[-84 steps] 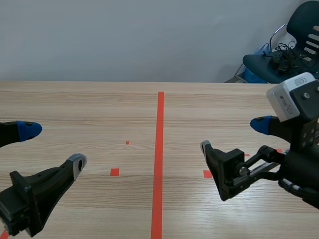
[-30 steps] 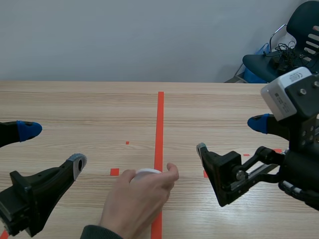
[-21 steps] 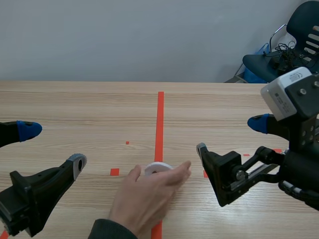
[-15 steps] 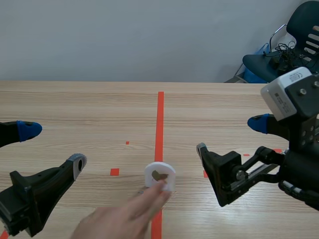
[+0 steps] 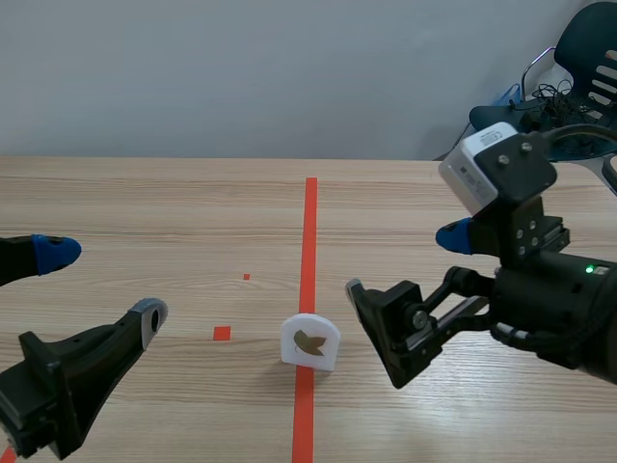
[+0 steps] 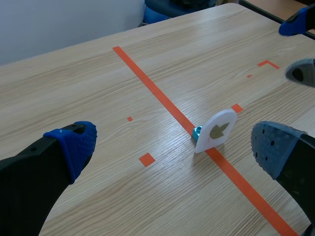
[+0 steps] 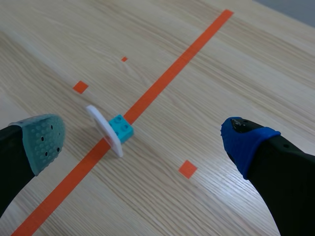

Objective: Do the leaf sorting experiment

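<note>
Here, a white arched leaf card (image 5: 309,342) stands upright on a small blue block (image 7: 121,129), midway across the tabletop (image 5: 145,203) toward its near edge. Both the left gripper (image 5: 103,282) and right gripper (image 5: 405,262) gape wide, empty. It looks light, stiff, tippable; pinching the card's flat faces seems best.

Setting: lab or office test room. My worktop: long pale wood table (image 5: 145,212) marked with orange-red tape lines (image 5: 309,231) and squares. Behind it: bare grey wall (image 5: 241,77). Far corner: dark office chair (image 5: 590,39) heaped with cables (image 5: 552,95).
</note>
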Tool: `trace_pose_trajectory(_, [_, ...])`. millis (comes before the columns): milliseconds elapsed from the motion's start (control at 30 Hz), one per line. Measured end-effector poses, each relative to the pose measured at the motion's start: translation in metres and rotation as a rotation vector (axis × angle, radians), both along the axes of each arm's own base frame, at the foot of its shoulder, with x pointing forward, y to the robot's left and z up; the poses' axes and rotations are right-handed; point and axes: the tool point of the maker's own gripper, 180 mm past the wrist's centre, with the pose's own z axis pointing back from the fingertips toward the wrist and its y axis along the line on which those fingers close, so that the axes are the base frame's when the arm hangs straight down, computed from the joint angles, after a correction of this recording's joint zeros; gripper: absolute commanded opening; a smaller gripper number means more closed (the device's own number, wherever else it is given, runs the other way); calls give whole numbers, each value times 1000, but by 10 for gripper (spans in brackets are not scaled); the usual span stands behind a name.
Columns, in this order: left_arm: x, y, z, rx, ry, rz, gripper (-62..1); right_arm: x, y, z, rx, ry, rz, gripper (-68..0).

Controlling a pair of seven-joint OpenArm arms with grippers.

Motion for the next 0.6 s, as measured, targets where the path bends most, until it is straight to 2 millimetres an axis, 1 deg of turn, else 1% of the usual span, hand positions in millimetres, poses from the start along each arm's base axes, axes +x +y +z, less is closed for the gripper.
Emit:
trace_pose_trajectory(200, [0,0,0,0,-1,0,14,-11,9,-47,-39,105,125,4])
trace_pose_trajectory(333, [0,0,0,0,0,0,14,-11,10,-74,-2,148,113,4])
trace_pose_trajectory(433, [0,0,0,0,0,0,14,-11,10,-95,-28,179,107,4])
trace_pose_trajectory(500, [0,0,0,0,0,0,14,-11,15,-104,-25,192,114,4])
trace_pose_trajectory(600, [0,0,0,0,-1,0,14,-9,29,-103,21,166,133,4])
